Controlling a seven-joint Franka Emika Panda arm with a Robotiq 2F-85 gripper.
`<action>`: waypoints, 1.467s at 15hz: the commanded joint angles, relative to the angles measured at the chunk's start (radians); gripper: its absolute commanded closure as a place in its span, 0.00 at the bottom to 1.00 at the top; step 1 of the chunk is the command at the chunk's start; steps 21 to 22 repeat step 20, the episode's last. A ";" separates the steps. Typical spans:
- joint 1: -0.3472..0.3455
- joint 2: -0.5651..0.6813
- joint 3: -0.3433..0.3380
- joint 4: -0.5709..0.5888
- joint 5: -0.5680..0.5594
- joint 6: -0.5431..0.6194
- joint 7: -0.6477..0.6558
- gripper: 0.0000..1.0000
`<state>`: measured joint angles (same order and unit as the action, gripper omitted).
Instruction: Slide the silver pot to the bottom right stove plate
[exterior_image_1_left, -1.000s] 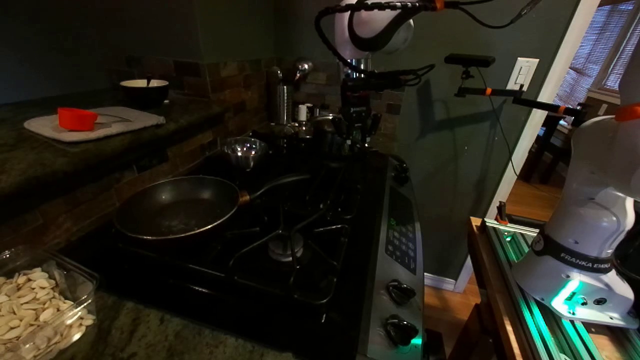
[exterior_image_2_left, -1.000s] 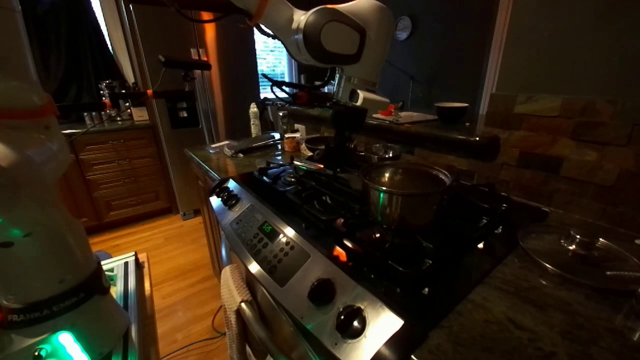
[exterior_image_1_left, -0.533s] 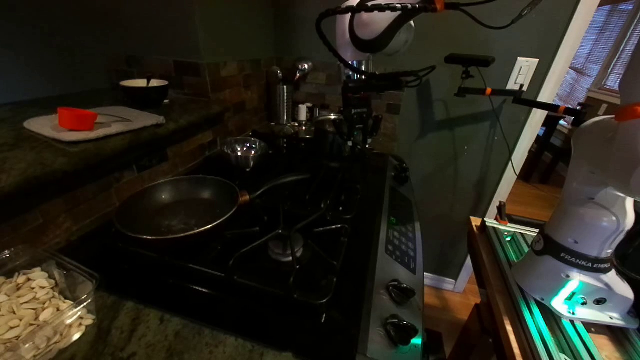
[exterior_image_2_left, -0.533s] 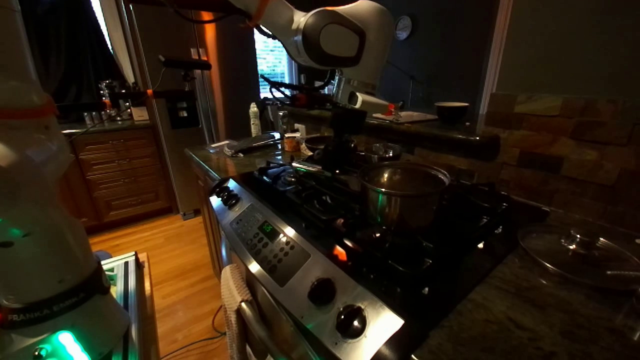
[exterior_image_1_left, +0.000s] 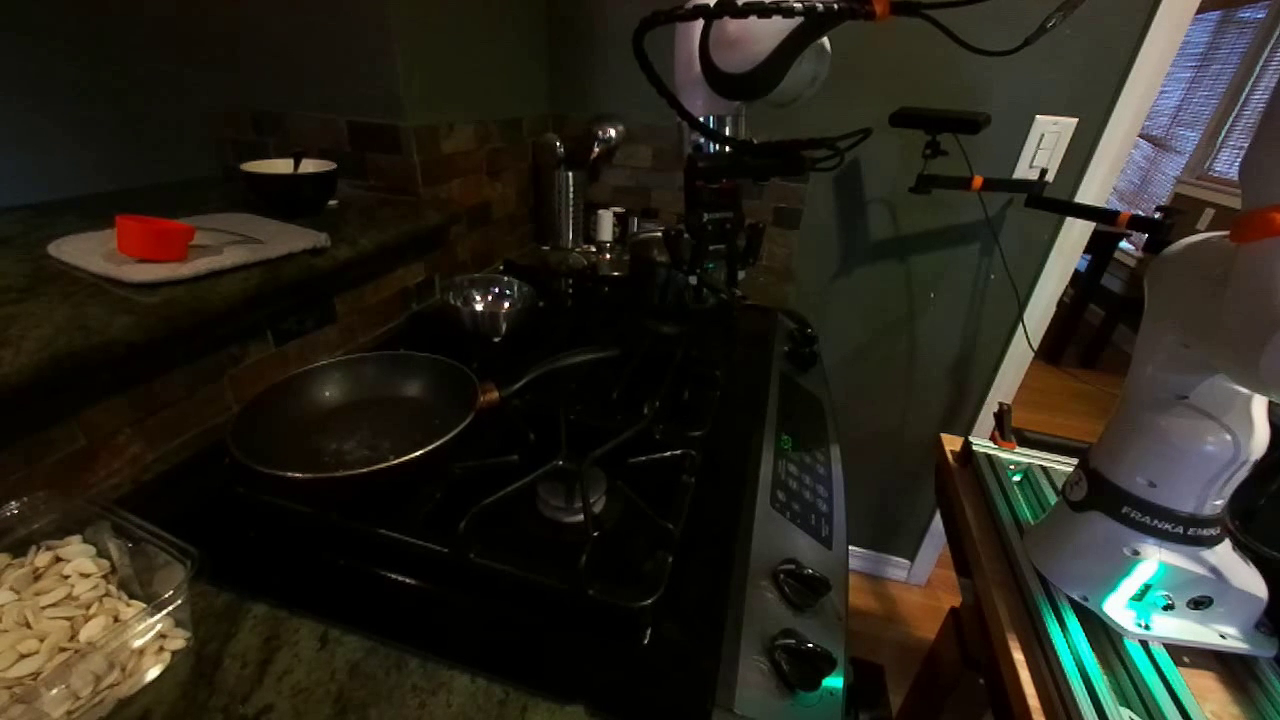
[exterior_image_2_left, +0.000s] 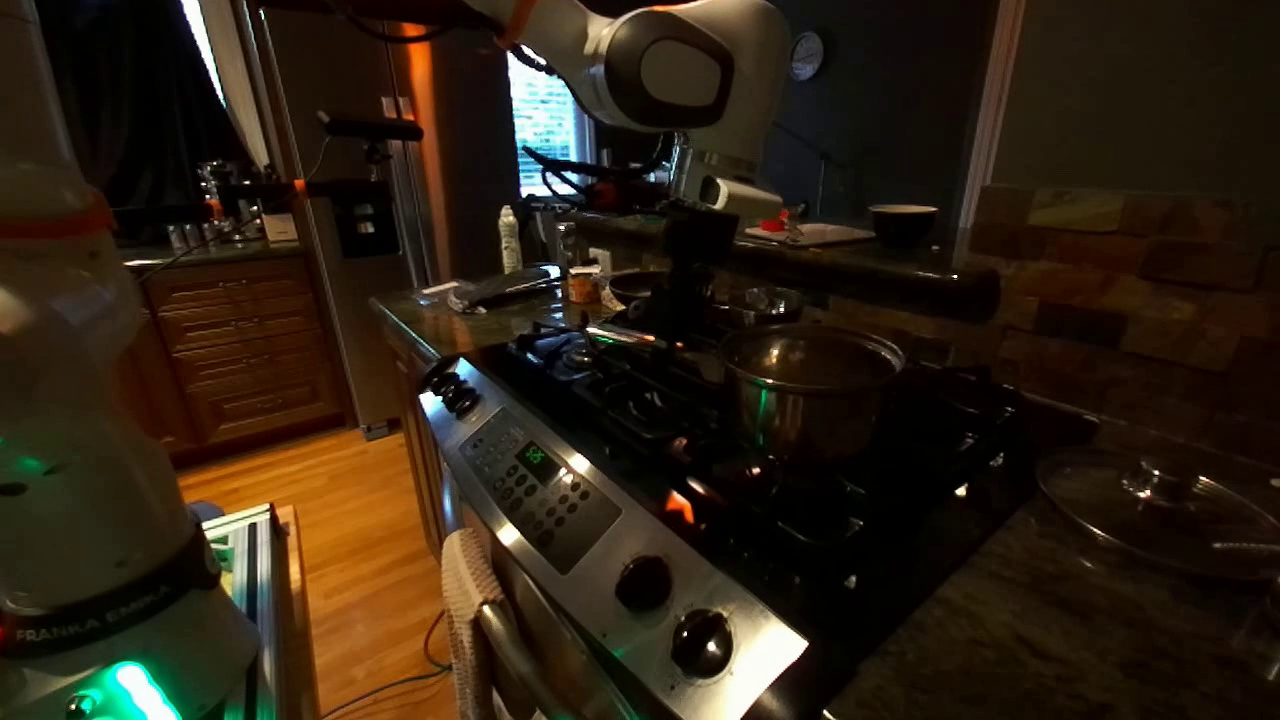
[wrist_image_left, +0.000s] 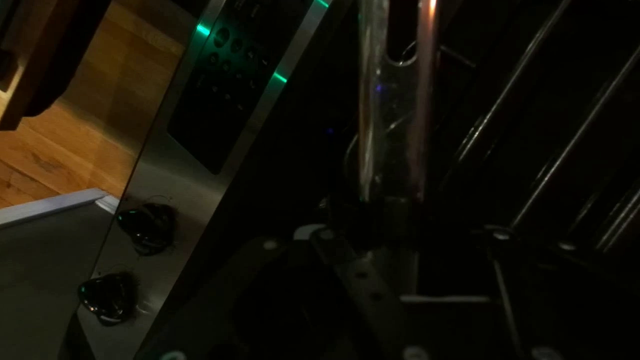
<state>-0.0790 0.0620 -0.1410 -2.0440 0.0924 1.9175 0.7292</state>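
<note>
Silver pot (exterior_image_2_left: 810, 395) stood on the near right of the stove (exterior_image_2_left: 612, 545) in an exterior view, its handle (exterior_image_2_left: 625, 337) reaching left to my gripper (exterior_image_2_left: 683, 322). In the wrist view the handle ran between my fingers (wrist_image_left: 351, 269); I could not tell whether they pressed it or stood apart. A clear lid (exterior_image_2_left: 1160, 510) lay farther right.

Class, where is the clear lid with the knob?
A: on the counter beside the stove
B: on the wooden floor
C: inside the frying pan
A: in an exterior view, the clear lid lies on the counter, next to the stove.
</note>
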 joint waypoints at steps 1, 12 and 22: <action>-0.010 -0.048 0.007 0.005 0.011 -0.025 0.003 0.17; -0.004 -0.216 0.047 0.085 -0.004 -0.017 -0.204 0.00; -0.004 -0.233 0.062 0.114 0.015 -0.023 -0.386 0.00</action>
